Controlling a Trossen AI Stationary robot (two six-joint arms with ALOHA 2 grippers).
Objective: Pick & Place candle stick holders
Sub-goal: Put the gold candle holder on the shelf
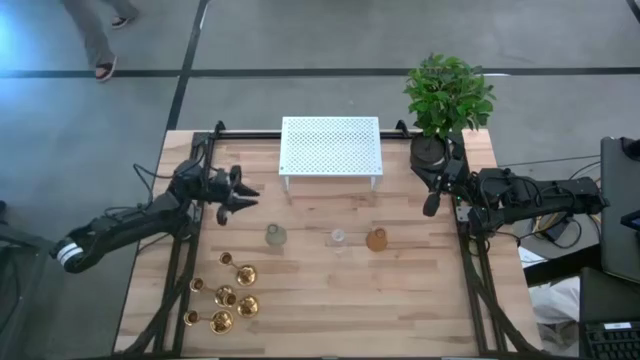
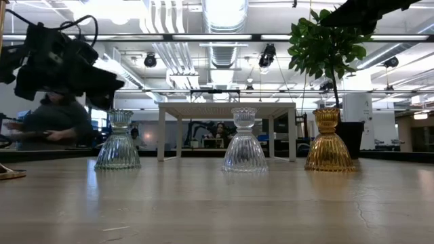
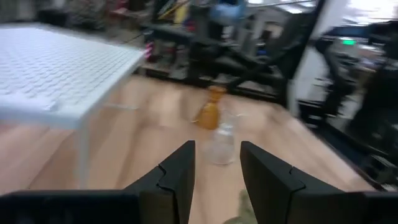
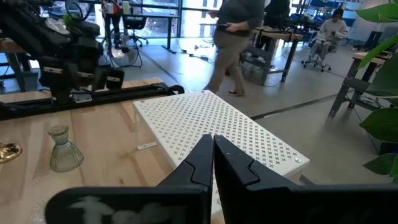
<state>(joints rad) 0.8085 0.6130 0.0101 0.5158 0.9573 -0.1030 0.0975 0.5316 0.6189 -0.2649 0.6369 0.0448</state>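
the brass candlesticks point(image 1: 225, 298) sit in a tight cluster at the lower left of the high view, several touching or nearly so, with small cups and round flared feet catching the light. they look like stiff, polished metal: probably slick under the fingers, top-light with weight in the foot, and not fragile, though a knock could topple neighbours. the thin stem between cup and foot looks the best place to grip.

the left gripper point(image 1: 245, 198) hangs above the table at mid left, well apart from the cluster, its jaws partly open with nothing between them. the right gripper point(image 1: 430, 207) waits at the right edge below the potted plant point(image 1: 447, 95), jaws pressed together and empty.

three ribbed glass holders stand in a row across the middle: a greenish one point(image 1: 275, 236), a clear one point(image 1: 338, 238) and an amber one point(image 1: 376, 239). the white perforated rack point(image 1: 330, 146) stands at upper centre. bare wood lies open between cluster and row; the cluster is close to the table's left edge.
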